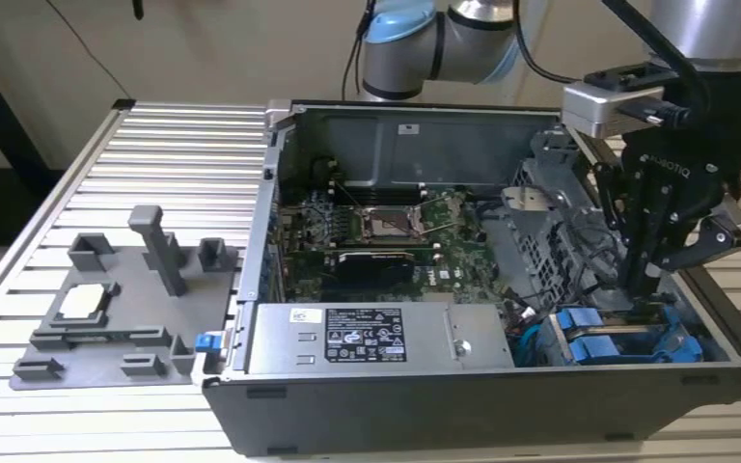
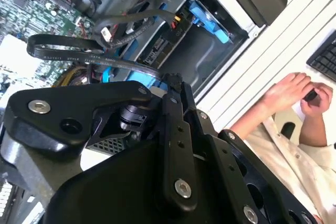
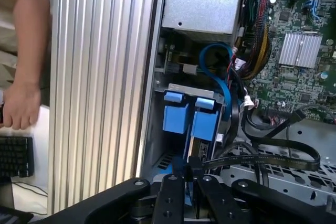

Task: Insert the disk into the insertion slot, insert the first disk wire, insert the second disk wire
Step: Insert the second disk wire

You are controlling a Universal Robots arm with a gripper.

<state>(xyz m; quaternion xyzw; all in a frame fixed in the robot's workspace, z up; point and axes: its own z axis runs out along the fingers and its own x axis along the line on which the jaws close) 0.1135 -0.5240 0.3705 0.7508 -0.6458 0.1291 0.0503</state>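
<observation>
My gripper (image 1: pixel 637 285) reaches down into the open computer case at the exterior view's right. Its fingers stand close together, shut on the end of a flat black disk wire (image 3: pixel 262 157) that loops away over the metal cage. The gripper (image 3: pixel 189 165) hangs just above the disk's blue bracket (image 3: pixel 176 118). The disk (image 1: pixel 602 343) sits in the insertion slot (image 3: pixel 185 89), a grey sheet-metal bay at the case's front corner. In the second wrist view the gripper (image 2: pixel 172 81) holds the black wire (image 2: pixel 68 54) near the bay, and the blue bracket (image 2: pixel 208 16) shows beyond it.
A grey power-supply box (image 1: pixel 358 338) lies beside the drive cage, and the motherboard (image 1: pixel 370 227) lies behind it. Loose cables (image 3: pixel 260 45) cross the cage area. A grey fixture (image 1: pixel 113 309) rests on the ribbed table. A person's hand (image 3: pixel 21 103) is by a keyboard (image 3: pixel 16 156).
</observation>
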